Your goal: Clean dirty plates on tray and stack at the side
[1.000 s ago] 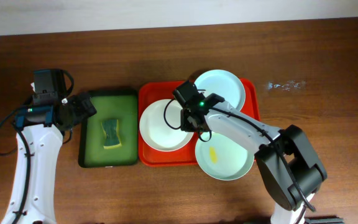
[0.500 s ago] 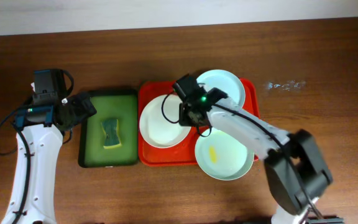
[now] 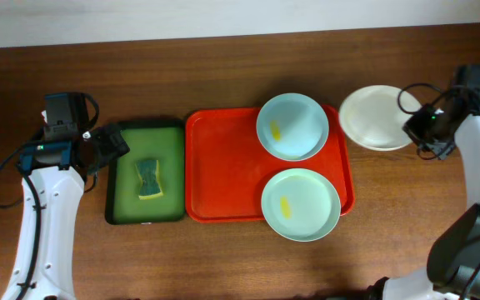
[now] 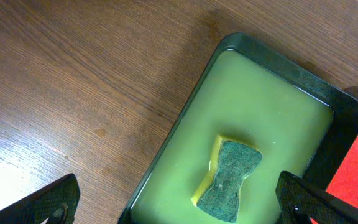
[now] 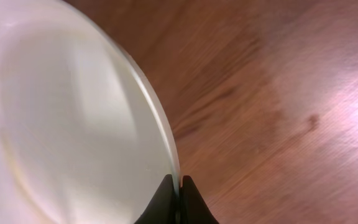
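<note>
1. Right gripper (image 5: 179, 188): fingers pinched tight on the rim of the white plate (image 3: 377, 117), at its right edge.
2. White plate: off the red tray (image 3: 223, 175), just to its right, over the table (image 3: 223, 75). Contact with the wood cannot be told.
3. Left gripper (image 4: 176, 205): fingers spread wide, holding nothing, poised over the green tray (image 4: 347, 121), where a sponge (image 4: 229, 180) lies in greenish liquid.
4. Two mint plates occupy the red tray's right half, each bearing a yellow smear: the far plate (image 3: 292, 127) in the back corner, the near plate (image 3: 300, 204) overhanging the front rim.
</note>
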Robot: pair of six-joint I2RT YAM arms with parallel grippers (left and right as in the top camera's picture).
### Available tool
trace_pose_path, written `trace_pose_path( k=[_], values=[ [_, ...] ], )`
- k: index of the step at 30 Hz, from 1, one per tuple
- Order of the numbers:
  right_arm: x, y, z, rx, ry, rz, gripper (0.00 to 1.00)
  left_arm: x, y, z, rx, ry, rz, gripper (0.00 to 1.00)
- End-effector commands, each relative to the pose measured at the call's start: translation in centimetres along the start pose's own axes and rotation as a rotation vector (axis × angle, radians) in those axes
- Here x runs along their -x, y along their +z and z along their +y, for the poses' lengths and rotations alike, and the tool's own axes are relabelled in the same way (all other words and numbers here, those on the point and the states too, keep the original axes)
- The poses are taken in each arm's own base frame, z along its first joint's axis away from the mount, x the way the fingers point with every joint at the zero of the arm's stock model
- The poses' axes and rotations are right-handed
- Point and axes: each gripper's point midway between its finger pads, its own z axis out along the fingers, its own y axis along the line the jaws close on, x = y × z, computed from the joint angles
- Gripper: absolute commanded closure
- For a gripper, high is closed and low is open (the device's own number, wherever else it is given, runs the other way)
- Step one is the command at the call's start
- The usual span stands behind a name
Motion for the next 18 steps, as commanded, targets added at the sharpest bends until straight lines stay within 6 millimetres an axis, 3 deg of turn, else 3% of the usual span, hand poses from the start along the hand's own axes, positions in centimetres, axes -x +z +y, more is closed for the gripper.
trace_pose_path(
  k=[1, 6, 8, 9, 10, 11, 12, 15, 16, 18],
  values=[
    [1.1, 1.6, -2.4, -0.071, 0.036, 0.01, 0.96, 0.6, -0.6, 0.1, -0.007, -0.022, -0.024, 0.01],
    [1.1, 6.7, -4.4, -0.176, 0.041, 0.067, 0.96, 0.6, -0.6, 0.1, -0.007, -0.022, -0.024, 0.01],
    [1.2, 6.9, -4.4, -0.182, 0.04, 0.062, 0.96, 0.6, -0.6, 0.1, -0.007, -0.022, -0.024, 0.01],
    [1.1, 6.9, -4.5, -0.184, 0.04, 0.066, 0.78, 0.6, -0.6, 0.1, -0.007, -0.022, -0.024, 0.01],
    [0.9, 6.8, -4.5, -0.183, 0.035, 0.077, 0.46, 0.6, -0.6, 0.1, -0.007, -0.022, -0.025, 0.01],
    [0.9, 6.3, -4.1, -0.165, -0.016, 0.09, 0.36, 0.6, -0.6, 0.1, -0.007, -0.022, -0.024, 0.01],
    [1.0, 5.7, -3.8, -0.154, -0.031, 0.096, 0.34, 0.6, -0.6, 0.1, -0.007, -0.022, -0.024, 0.01],
    [1.8, 0.0, -1.3, -0.065, -0.083, 0.108, 0.32, 0.6, -0.6, 0.1, -0.007, -0.022, -0.024, 0.01],
    [0.6, -2.4, 0.2, 0.032, -0.149, 0.154, 0.32, 0.6, -0.6, 0.1, -0.007, -0.022, -0.024, 0.01],
    [-2.1, -4.1, 1.6, 0.138, -0.225, 0.247, 0.32, 0.6, -0.6, 0.1, -0.007, -0.022, -0.024, 0.01]
  ],
)
